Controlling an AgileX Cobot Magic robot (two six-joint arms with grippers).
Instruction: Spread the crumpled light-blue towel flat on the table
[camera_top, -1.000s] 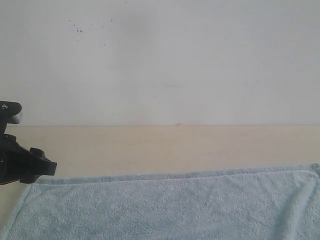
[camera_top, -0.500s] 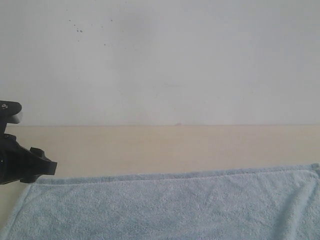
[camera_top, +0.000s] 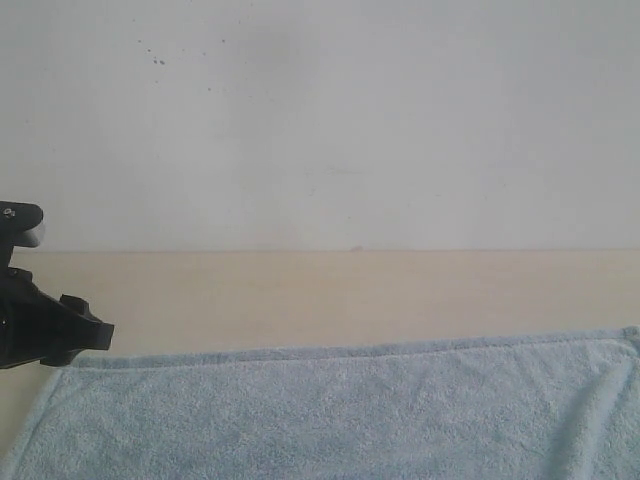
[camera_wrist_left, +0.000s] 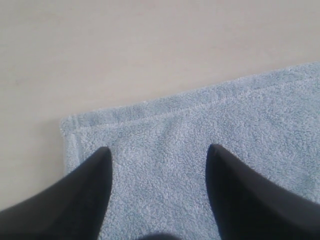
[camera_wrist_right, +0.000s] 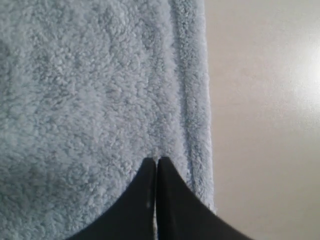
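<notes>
Towel (camera_top: 340, 410) lying flat on the table (camera_top: 330, 295), hems straight. Left gripper (camera_wrist_left: 158, 149) spread wide over one corner, empty; right gripper (camera_wrist_right: 156, 160) closed by the hem. Spreading appears finished; next, lift both grippers clear without snagging.

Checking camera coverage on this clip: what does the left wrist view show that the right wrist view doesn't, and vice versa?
Left wrist only: a corner of the towel, with the left gripper open over it. Right wrist only: the right gripper shut. Both: the towel lying flat on the table.
</notes>
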